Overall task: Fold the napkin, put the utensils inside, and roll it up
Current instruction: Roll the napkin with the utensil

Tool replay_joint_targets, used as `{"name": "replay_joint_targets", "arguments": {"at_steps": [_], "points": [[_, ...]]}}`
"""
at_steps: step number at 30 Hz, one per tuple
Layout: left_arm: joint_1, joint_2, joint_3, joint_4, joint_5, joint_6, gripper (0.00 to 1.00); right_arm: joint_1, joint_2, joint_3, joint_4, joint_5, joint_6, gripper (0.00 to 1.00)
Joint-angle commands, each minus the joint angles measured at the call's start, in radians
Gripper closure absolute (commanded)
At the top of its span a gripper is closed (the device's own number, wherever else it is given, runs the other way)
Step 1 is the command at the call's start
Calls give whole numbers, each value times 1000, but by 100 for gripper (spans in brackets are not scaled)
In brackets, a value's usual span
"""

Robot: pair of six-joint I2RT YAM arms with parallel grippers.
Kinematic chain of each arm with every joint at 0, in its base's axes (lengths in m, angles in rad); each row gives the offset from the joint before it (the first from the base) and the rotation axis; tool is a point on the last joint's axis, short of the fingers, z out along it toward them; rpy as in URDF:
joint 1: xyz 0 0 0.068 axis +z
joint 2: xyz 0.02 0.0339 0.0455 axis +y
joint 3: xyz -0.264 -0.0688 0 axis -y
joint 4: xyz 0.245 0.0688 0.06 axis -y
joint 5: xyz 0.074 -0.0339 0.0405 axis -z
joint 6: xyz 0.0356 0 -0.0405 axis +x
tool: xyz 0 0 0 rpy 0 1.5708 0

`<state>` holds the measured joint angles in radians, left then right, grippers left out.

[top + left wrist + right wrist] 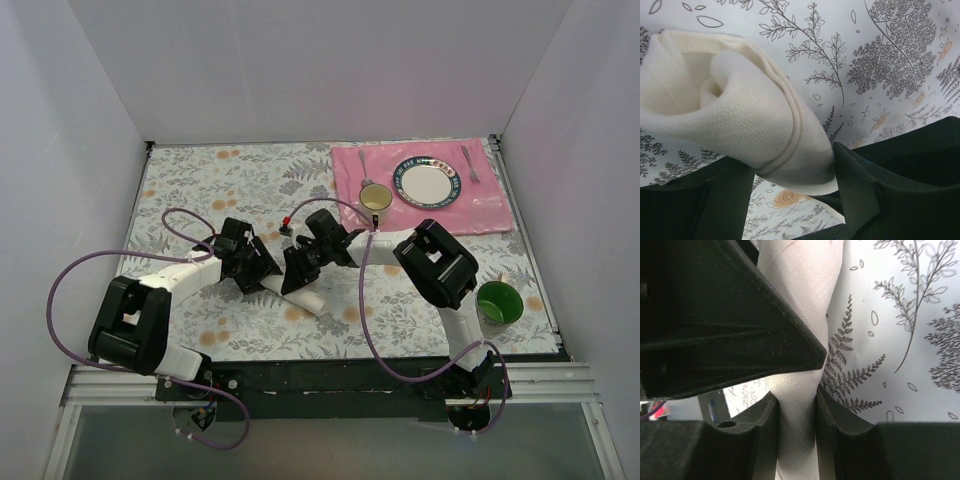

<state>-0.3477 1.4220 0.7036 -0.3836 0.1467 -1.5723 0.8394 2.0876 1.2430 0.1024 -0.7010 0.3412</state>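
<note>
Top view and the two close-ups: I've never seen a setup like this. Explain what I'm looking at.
The top view looks down on two robot arms, the left arm and the right arm, bolted at the table's near edge. The other two pictures come from a small camera on each wrist, so each shows its own hand's black fingers.

On the flowered table lies a rolled off-white napkin, where both hands meet. The right hand is pinched shut on the roll. The left hand has a finger on each side of the roll's end; whether it squeezes is unclear.

At the back right, a pink placemat carries a plate, mug, spoon and fork. A green cup stands beside the right arm.
</note>
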Motion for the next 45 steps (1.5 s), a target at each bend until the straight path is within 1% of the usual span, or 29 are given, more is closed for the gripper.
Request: {"name": "replay_joint_targets", "arguments": {"at_steps": [1, 4, 9, 10, 12, 14, 15, 16, 21, 24, 29, 31, 32, 34, 35, 40, 41, 45], "points": [[-19, 28, -15, 8, -15, -23, 41, -5, 31, -28, 77, -98, 80, 62], [-17, 37, -29, 9, -71, -37, 45, -10, 46, -24, 77, -124, 102, 58], [-17, 48, -39, 29, -107, -55, 61, -20, 46, -25, 85, -166, 131, 49], [-19, 57, -38, 29, -107, -54, 62, -22, 43, -25, 79, -167, 128, 48], [-19, 61, -35, 28, -99, -46, 65, -23, 20, -7, 4, -128, 69, 43], [-17, 57, -36, 26, -91, -46, 65, -22, -21, 10, -97, -39, -12, 39], [-17, 54, -38, 28, -90, -45, 65, -19, -35, 16, -111, -17, -28, 35], [-17, 51, -41, 28, -82, -45, 65, -19, -49, 19, -140, 1, -42, 33], [-19, 63, -32, 23, -61, -29, 66, -7, -133, 9, -196, 112, -91, 30], [-19, 74, -21, 20, -47, -22, 65, -2, -173, 13, -219, 141, -110, 30], [-17, 74, -13, 5, -45, -8, 63, 4, -218, 30, -213, 92, -111, 36], [-17, 71, -12, 2, -45, -8, 63, 9, -224, 32, -182, 63, -91, 39], [-17, 69, -12, 2, -45, -8, 63, 10, -216, 30, -169, 34, -79, 44], [-17, 66, -9, -4, -45, -8, 62, 13, -196, 32, -117, -14, -56, 48], [-17, 64, -7, -6, -45, -6, 62, 16, -170, 38, -112, -44, -30, 54], [-19, 54, -3, -23, -47, -3, 62, 36, -110, 42, 2, -69, 15, 62], [-17, 52, -1, -23, -45, -3, 61, 36, -88, 45, 26, -90, 27, 65], [-17, 52, 5, -32, -45, 1, 61, 38, -55, 55, 54, -94, 38, 68]]}}
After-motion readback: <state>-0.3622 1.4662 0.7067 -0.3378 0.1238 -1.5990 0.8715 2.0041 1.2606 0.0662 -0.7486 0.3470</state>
